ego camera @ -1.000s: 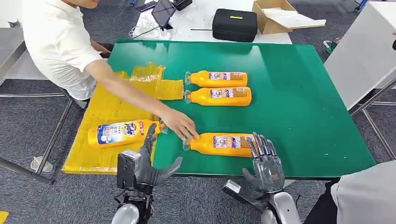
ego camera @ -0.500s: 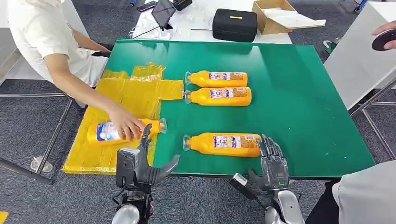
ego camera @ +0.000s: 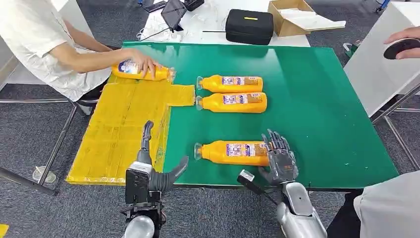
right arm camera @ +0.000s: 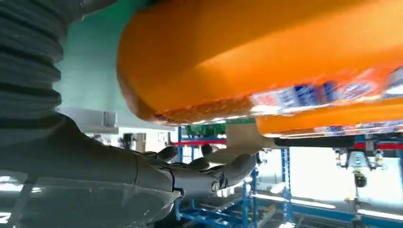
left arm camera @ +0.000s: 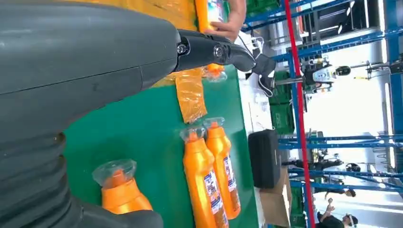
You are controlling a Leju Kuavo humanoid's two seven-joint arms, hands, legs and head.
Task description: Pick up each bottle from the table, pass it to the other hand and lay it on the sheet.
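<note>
Left to right, head view. A person's hand [ego camera: 143, 62] is seen on a bottle at the far edge of the sheet [ego camera: 119, 124]; that bottle [ego camera: 141, 71] lies on its side w/ cap toward the table's middle.

Left hand [ego camera: 151, 171] is held at the near table edge, by the sheet/table border: fingers apart, thumb out to the side, nothing held. It's well apart from every bottle.

Mid-table, two bottles [ego camera: 230, 93] are laid side by side, touching or nearly so, caps toward the sheet.

Near bottle [ego camera: 233, 152] lies on its side close to the near edge of the table [ego camera: 317, 109], cap toward the left hand, base toward the right hand [ego camera: 280, 158]. That hand is at the base end, fingers spread and upright against or just beside the base; contact can't be told from the head view. In the right wrist view the orange body [right arm camera: 266, 52] is seen right above the fingers [right arm camera: 223, 173], which are uncurled – nothing gripped yet.

Handling, as a judgement: stiff plastic, prob. full so moderately heavy, smooth and rounded, so it's likely to roll or slip. Best taken around the body at the label, mid-length, near the balance pt; neck and cap end are better left free for the other hand at the hand-over.
</note>
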